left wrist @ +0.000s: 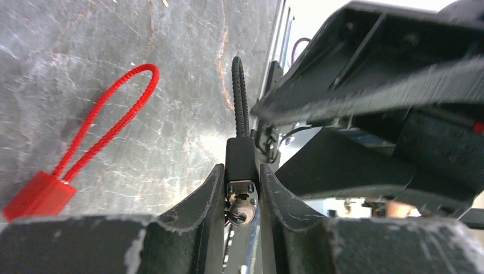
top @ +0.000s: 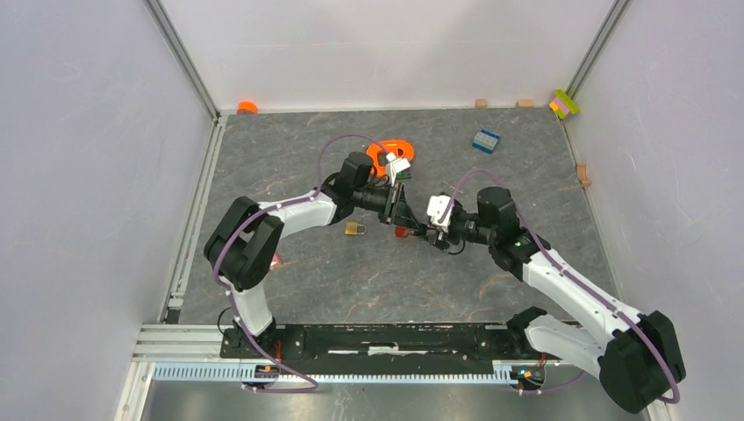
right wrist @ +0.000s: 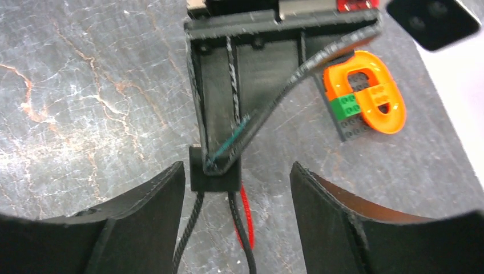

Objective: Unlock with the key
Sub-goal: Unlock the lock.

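Note:
My left gripper (top: 402, 210) (left wrist: 240, 168) is shut on a small black cable lock (left wrist: 241, 157) (right wrist: 197, 177), held above the table. The lock's metal keyhole cylinder (left wrist: 242, 214) faces the left wrist camera. Its black cord loop (left wrist: 240, 97) (right wrist: 242, 240) points away towards my right gripper (top: 432, 235) (right wrist: 237, 171). That gripper is open, with its fingers on either side of the cord and block and apart from both. A red cable lock (left wrist: 40, 194) (top: 402, 232) lies on the table below. No key shows; it is hidden or out of view.
A brass padlock (top: 354, 228) lies just left of the grippers. An orange ring (top: 392, 154) (right wrist: 371, 91) on green and grey bricks sits behind them. A blue brick (top: 485, 139) lies at the back right. White walls enclose three sides.

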Motion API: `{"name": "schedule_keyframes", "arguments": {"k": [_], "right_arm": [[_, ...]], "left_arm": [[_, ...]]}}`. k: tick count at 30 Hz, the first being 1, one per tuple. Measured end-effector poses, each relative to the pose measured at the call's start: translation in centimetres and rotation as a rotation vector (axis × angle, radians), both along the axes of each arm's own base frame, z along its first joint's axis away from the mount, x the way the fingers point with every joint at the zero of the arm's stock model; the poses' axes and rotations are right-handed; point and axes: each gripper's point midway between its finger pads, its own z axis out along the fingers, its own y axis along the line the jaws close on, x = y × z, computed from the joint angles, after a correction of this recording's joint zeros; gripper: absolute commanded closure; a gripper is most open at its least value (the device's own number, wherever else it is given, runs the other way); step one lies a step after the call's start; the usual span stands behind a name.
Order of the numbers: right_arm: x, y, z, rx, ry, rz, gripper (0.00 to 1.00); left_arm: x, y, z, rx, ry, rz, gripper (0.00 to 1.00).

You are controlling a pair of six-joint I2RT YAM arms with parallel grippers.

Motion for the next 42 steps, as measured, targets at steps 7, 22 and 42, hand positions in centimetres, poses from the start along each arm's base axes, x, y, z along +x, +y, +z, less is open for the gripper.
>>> {"name": "schedule_keyframes", "arguments": {"k": [7,22,42], "right_arm": [[0.0,-1.4,1.1,-0.019,-0.057,-0.020,0.41],[-1.5,-0.7,-0.2,-0.080,0.006,0.086,0.47],[-1.7,1.4,-2.8,-0.113,0.090,0.100,0.40]], "left_arm": [[0.3,2.4,1.3,0.021,-0.232,-0.058,0.98],[-1.7,4.3,1.8,0.014,-0.400,-0.193,0.98],[-0.3,3.3,1.8,-0.007,-0.313,-0.046,0.98]]}}
